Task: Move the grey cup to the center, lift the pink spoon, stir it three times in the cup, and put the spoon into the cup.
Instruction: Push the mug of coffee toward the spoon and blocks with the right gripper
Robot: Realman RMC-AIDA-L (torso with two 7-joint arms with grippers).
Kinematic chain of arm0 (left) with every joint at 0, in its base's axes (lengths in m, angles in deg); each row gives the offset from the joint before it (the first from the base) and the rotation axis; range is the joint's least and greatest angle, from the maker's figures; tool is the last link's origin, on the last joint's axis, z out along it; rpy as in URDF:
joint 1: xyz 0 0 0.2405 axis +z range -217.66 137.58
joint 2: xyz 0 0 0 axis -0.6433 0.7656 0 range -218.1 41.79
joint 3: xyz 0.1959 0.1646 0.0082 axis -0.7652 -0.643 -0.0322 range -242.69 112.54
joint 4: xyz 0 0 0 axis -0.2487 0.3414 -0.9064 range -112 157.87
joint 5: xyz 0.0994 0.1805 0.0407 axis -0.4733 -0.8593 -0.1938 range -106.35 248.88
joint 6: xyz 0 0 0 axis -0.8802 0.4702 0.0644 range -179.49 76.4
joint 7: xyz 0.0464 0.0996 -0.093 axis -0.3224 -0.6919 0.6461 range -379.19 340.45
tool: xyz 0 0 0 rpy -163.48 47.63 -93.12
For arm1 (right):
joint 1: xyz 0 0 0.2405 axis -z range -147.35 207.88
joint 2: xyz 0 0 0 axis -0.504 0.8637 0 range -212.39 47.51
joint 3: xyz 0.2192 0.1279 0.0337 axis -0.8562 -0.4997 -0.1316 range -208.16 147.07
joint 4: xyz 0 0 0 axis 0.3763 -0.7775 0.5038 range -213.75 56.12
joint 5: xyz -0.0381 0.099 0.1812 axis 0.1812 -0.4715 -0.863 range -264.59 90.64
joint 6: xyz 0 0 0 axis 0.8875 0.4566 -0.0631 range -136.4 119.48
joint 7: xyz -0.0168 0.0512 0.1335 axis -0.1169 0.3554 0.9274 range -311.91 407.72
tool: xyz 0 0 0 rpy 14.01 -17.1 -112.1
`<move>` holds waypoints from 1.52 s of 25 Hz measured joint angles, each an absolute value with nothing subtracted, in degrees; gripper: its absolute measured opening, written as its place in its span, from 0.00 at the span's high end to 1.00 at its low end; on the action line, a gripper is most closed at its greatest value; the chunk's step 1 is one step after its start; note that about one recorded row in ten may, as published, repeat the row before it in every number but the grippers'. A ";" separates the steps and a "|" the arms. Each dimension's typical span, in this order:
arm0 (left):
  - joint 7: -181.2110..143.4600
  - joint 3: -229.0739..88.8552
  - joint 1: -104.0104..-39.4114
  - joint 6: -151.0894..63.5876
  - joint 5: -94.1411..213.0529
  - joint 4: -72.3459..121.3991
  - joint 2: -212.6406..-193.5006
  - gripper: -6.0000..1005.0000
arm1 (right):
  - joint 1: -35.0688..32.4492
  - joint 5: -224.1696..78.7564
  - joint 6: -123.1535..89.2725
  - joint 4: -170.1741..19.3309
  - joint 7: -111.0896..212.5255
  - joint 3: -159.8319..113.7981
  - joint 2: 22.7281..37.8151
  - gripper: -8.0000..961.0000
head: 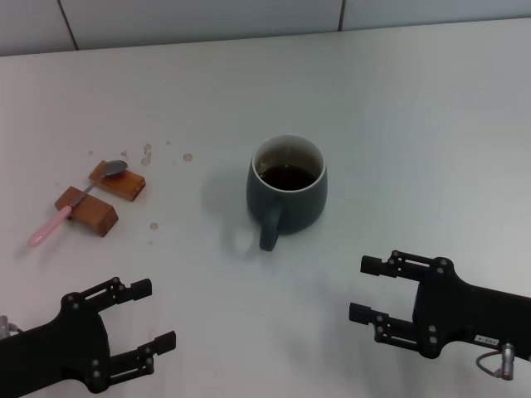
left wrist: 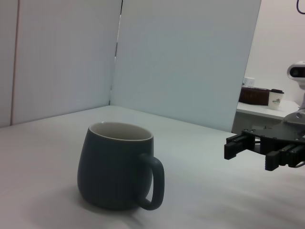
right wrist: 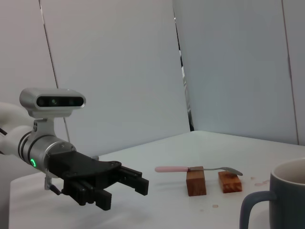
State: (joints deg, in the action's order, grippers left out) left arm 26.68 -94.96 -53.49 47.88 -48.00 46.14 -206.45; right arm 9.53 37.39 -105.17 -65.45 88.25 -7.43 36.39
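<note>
The grey cup (head: 287,190) stands upright near the middle of the white table, handle toward me, with dark liquid inside; it also shows in the left wrist view (left wrist: 118,165) and partly in the right wrist view (right wrist: 281,197). The pink spoon (head: 73,201) lies across two brown wooden blocks (head: 103,196) at the left, handle end toward me; the right wrist view shows the spoon (right wrist: 195,169) too. My left gripper (head: 153,317) hovers open near the front left edge, apart from both. My right gripper (head: 367,289) is open at the front right, short of the cup.
Small droplets and stains (head: 163,154) dot the table between the blocks and the cup. A white wall with panel seams (head: 207,21) runs along the table's far edge. Beyond the table, a side surface holds a paper cup (left wrist: 276,98).
</note>
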 joint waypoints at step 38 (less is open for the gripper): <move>26.73 -94.79 -53.75 48.07 -47.64 46.14 -206.46 0.22 | 10.51 23.74 -96.81 -73.29 73.55 -20.98 36.79 0.97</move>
